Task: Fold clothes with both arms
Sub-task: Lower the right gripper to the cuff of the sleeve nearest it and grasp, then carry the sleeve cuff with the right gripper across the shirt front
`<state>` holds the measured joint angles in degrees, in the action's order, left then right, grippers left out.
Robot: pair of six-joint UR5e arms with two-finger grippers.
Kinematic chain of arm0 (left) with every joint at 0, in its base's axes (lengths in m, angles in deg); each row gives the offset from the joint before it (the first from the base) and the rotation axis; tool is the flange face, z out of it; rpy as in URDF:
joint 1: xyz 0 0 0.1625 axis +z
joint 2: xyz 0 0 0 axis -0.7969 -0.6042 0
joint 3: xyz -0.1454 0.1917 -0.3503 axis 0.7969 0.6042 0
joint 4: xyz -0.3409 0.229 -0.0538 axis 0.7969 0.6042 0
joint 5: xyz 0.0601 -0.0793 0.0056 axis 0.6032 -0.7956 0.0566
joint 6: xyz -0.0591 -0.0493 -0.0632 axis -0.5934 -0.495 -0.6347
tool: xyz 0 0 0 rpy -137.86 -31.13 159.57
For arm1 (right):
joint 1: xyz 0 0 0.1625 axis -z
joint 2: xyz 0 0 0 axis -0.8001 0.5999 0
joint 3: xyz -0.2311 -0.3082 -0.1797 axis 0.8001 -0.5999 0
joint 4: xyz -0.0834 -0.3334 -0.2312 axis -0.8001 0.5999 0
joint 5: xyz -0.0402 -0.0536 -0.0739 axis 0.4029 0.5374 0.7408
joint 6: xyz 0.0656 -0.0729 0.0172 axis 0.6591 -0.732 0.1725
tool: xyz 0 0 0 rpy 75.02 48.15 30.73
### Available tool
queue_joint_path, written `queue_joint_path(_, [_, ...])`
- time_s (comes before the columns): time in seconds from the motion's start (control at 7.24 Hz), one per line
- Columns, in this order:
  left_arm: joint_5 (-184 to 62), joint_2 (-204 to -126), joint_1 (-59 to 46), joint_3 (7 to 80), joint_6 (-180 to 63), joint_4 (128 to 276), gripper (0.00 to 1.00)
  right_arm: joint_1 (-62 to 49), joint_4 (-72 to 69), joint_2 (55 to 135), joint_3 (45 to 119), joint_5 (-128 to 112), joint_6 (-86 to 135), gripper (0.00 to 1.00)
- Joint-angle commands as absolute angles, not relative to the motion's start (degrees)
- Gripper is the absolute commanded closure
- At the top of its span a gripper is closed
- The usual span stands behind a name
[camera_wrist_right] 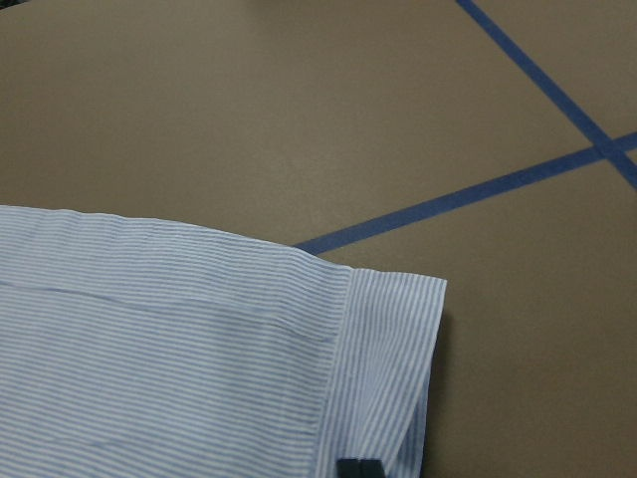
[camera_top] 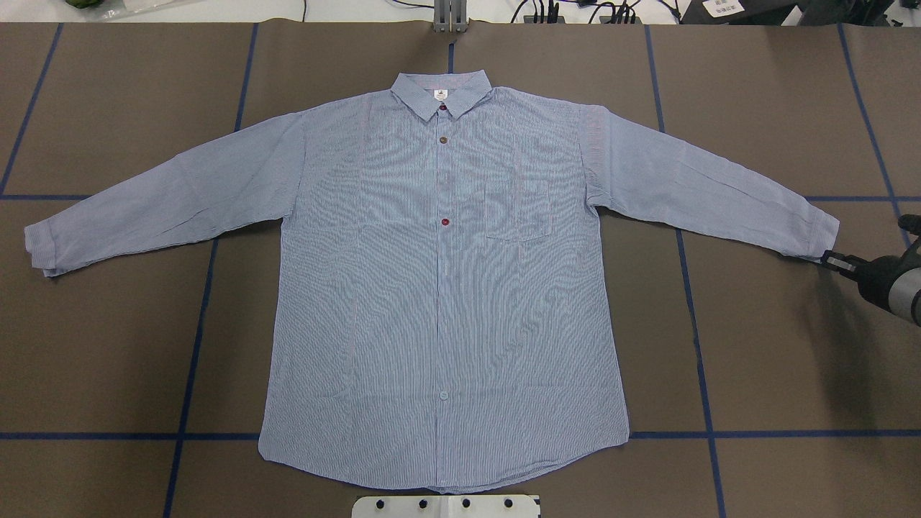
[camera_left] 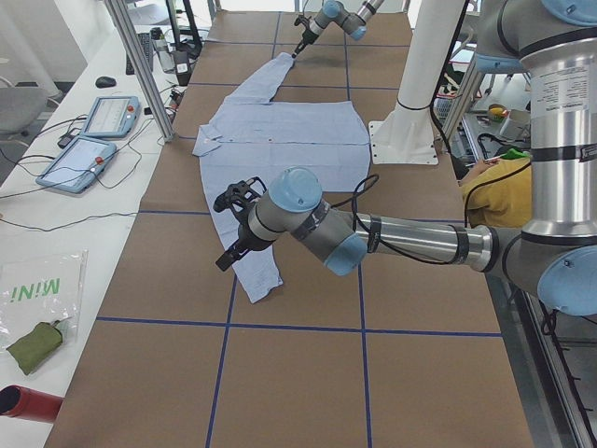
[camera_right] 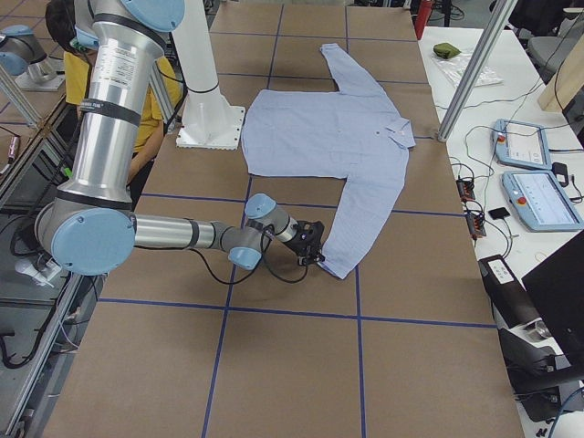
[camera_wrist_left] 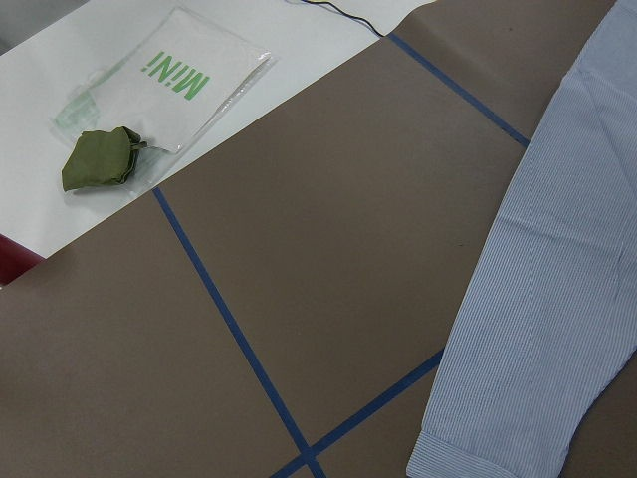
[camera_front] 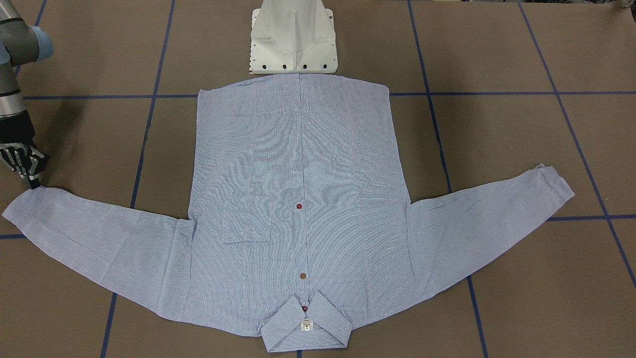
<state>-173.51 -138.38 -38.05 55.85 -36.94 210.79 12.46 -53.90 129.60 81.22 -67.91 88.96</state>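
Note:
The light blue striped shirt (camera_top: 439,288) lies flat and front up on the brown table, buttoned, with both sleeves spread out; it also shows in the front-facing view (camera_front: 298,199). My right gripper (camera_top: 829,259) is low at the corner of one sleeve's cuff (camera_wrist_right: 388,368), fingers together on the cuff's edge; it also shows in the front-facing view (camera_front: 34,186) and the right view (camera_right: 316,256). My left gripper (camera_left: 229,233) shows only in the left view, hovering above the other sleeve near its cuff (camera_wrist_left: 468,453); I cannot tell whether it is open or shut.
The white pedestal base (camera_front: 293,40) stands at the shirt's hem. Off the mat lie a green pouch (camera_wrist_left: 100,159) and a plastic bag. Control tablets (camera_left: 93,131) and aluminium posts (camera_left: 140,65) line the far side. A person in yellow (camera_left: 499,191) sits behind the robot.

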Motion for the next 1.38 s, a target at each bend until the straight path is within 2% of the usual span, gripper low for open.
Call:
queue_joint_path(0.0, [-173.51,-138.4,-38.05,55.73,-36.87,210.86,0.0,7.56,-53.36,129.16,87.55,-71.22,87.98,1.0])
queue_joint_path(0.28, [-173.51,-138.31,-38.05,55.47,-36.87,210.77,0.0,6.56,-53.27,119.9,92.49,-70.46,87.71,1.0])
queue_joint_path(0.55, [-173.51,-138.05,-38.05,55.64,-36.87,210.86,0.0,10.56,-52.92,104.44,91.8,-65.4,87.8,1.0])
queue_joint_path(0.69, [-173.51,-138.05,-38.05,55.38,-36.87,210.86,0.0,16.17,-44.57,97.76,91.54,-57.97,87.8,1.0])
queue_joint_path(0.83, [-173.51,-138.05,-38.05,55.38,-36.87,210.77,0.0,20.92,-30.39,88.38,90.93,-49.89,88.23,1.0])
queue_joint_path(0.97, [-173.51,-138.13,-38.05,55.29,-36.96,210.77,0.0,23.49,-20.41,80.37,88.57,-44.93,88.85,1.0])
queue_joint_path(1.24, [-173.51,-138.14,-38.05,55.29,-36.96,210.86,0.0,26.5,-18.38,67.78,74.13,-40.07,91.91,1.0])
